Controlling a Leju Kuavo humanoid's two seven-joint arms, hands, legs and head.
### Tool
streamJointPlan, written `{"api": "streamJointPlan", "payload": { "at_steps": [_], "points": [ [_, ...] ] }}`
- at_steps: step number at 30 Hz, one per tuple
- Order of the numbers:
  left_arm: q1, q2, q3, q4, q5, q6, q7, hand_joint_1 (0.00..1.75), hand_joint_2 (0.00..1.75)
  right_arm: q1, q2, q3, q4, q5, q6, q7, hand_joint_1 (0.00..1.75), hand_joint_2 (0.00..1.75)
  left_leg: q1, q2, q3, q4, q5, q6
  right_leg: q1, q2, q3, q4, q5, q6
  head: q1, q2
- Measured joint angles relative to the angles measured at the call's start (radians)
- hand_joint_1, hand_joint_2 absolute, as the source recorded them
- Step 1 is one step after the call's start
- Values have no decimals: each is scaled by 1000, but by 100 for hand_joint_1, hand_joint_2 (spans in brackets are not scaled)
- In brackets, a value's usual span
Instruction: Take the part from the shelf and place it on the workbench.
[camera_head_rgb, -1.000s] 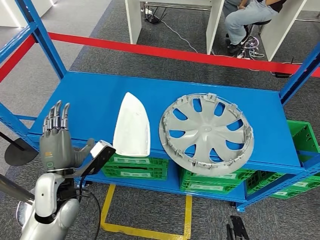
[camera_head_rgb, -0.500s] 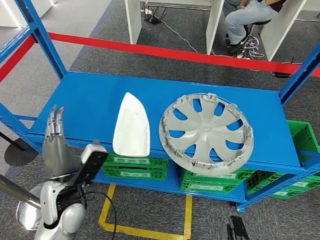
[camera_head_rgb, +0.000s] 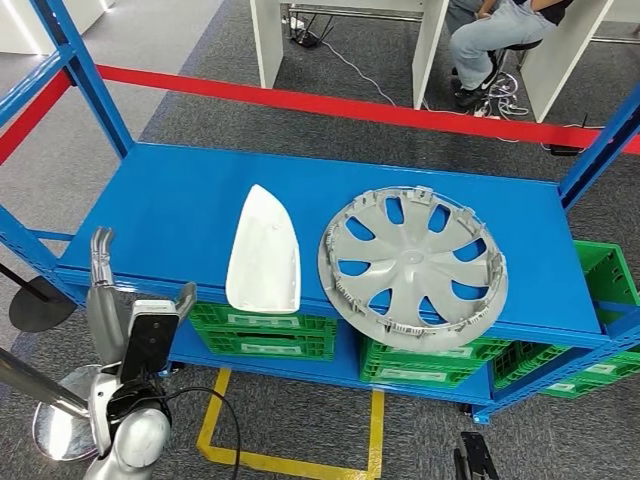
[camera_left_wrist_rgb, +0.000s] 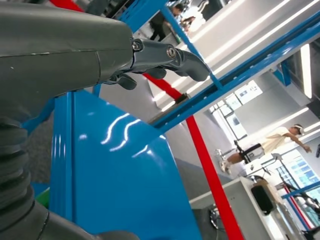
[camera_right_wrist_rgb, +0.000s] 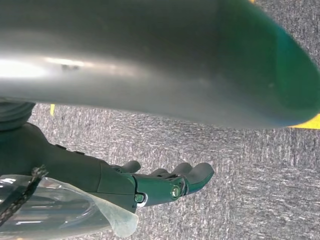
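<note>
Left hand has turned edge-on, fingers well left of white part.

Bare shelf left of white part

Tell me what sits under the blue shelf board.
Green crates sit on a lower level beneath the blue shelf board, running along under the white part and hubcap. The board covers their insides.

No legible txt or labels.
</note>
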Motion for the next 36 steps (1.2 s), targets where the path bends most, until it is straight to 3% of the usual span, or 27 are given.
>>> {"api": "streamJointPlan", "payload": {
  "at_steps": [4,15,26,36],
  "points": [
    [1,-2,3,12,30,2,-15,0,175,0,0,0,0,0,0,-1,0,0,0,0,0,0,0,0,0,0,0,0,0,0,0,0],
    [14,-3,17,56,302,-29,-116,0,175,0,0,0,0,3,-14,-3,0,0,0,0,0,0,0,0,0,0,0,0,0,0,0,0],
    [13,-4,21,123,326,-72,-113,0,175,-6,0,0,0,11,-8,0,0,0,0,0,0,0,0,0,0,0,0,0,0,0,0,0],
    [-30,-3,-2,223,210,-102,-77,0,175,-30,14,0,0,15,-33,38,0,0,0,0,0,0,0,0,0,0,0,0,0,0,0,0]
  ]
}}
